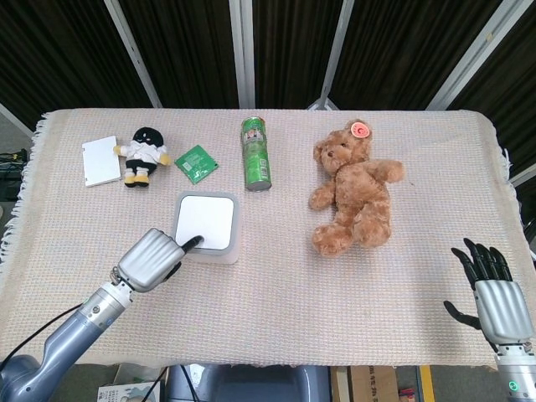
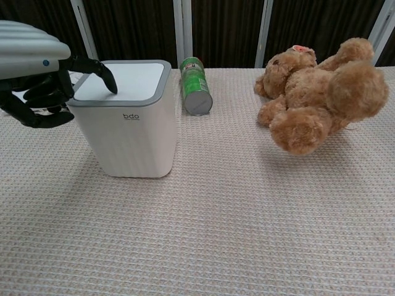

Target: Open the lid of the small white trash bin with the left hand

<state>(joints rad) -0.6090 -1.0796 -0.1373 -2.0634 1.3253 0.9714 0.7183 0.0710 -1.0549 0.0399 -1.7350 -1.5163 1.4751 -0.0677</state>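
The small white trash bin (image 1: 216, 252) (image 2: 126, 132) stands left of the table's middle, its grey-rimmed lid (image 1: 205, 221) (image 2: 133, 79) lying flat and closed. My left hand (image 1: 151, 258) (image 2: 34, 74) is at the bin's near-left corner. One black fingertip (image 1: 193, 242) (image 2: 110, 84) reaches out and presses on the lid's near-left part, while the other fingers are curled in. It holds nothing. My right hand (image 1: 490, 297) hovers at the table's near-right edge, fingers spread and empty; the chest view does not show it.
A green can (image 1: 256, 153) (image 2: 196, 94) lies behind the bin. A brown teddy bear (image 1: 353, 188) (image 2: 318, 92) lies to the right. At the back left are a small doll (image 1: 146, 155), a green packet (image 1: 197, 163) and a white card (image 1: 101, 160).
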